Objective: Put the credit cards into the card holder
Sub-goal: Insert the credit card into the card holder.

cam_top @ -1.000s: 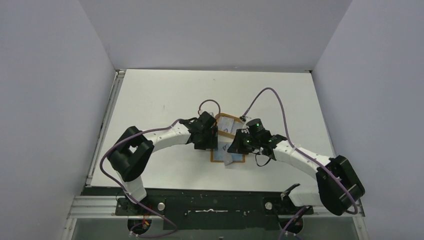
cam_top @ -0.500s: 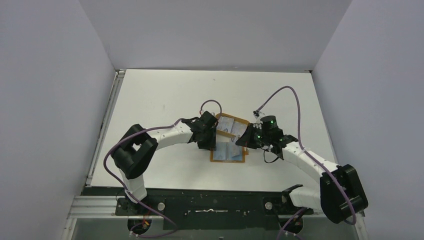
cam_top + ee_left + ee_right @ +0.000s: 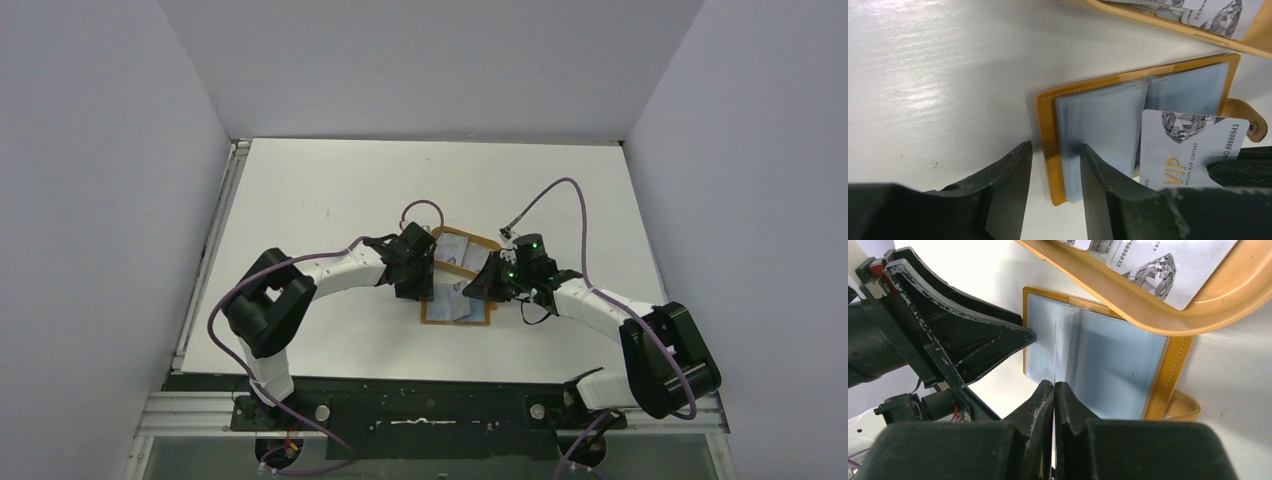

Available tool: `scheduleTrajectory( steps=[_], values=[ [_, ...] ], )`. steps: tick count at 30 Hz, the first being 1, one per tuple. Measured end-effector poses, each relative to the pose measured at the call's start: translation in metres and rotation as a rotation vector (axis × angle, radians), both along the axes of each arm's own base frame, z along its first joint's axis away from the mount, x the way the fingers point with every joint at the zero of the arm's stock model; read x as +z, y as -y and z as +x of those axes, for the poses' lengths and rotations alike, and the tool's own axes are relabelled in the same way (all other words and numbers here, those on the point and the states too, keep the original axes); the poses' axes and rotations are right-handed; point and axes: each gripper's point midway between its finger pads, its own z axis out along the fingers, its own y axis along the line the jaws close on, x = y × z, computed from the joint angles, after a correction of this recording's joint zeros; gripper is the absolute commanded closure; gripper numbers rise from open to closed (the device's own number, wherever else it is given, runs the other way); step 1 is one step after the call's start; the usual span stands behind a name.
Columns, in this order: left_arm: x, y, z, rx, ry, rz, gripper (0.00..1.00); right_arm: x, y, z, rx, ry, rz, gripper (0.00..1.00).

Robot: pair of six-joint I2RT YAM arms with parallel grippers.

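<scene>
The right gripper [image 3: 1054, 386] has edged back over the open orange-brown leather card holder [image 3: 1179, 371], pinching a white credit card [image 3: 1188, 145] edge-down above it; the left gripper [image 3: 1055, 152], part-open, straddles its edge.

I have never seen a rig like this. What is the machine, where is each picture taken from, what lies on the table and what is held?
A left arm and a right arm, each ending in a two-finger gripper, are bolted at the near edge of a table. The wide picture is from a fixed camera above and behind them; the other two are from cameras on the wrists, each showing its own fingers. On the table lie an open orange card holder with clear pockets and a tan tray holding credit cards. The right gripper is shut on one white card, over the holder. The left gripper is open, straddling the holder's edge.
</scene>
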Motion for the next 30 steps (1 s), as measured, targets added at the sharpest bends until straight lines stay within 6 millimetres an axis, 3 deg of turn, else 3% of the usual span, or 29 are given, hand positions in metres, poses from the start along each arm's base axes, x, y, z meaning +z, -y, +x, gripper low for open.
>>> scheduleTrajectory(
  steps=[6, 22, 30],
  values=[
    [0.001, -0.001, -0.001, -0.005, 0.001, 0.003, 0.50, -0.006, 0.002, -0.005, -0.013, -0.027, 0.001, 1.00],
    [0.009, -0.021, -0.012, 0.010, 0.007, 0.039, 0.53, -0.012, 0.004, -0.008, -0.026, -0.043, -0.006, 1.00],
    [-0.002, -0.034, -0.020, 0.036, -0.016, 0.083, 0.55, -0.018, 0.004, -0.009, -0.023, -0.061, -0.011, 1.00]
  ],
)
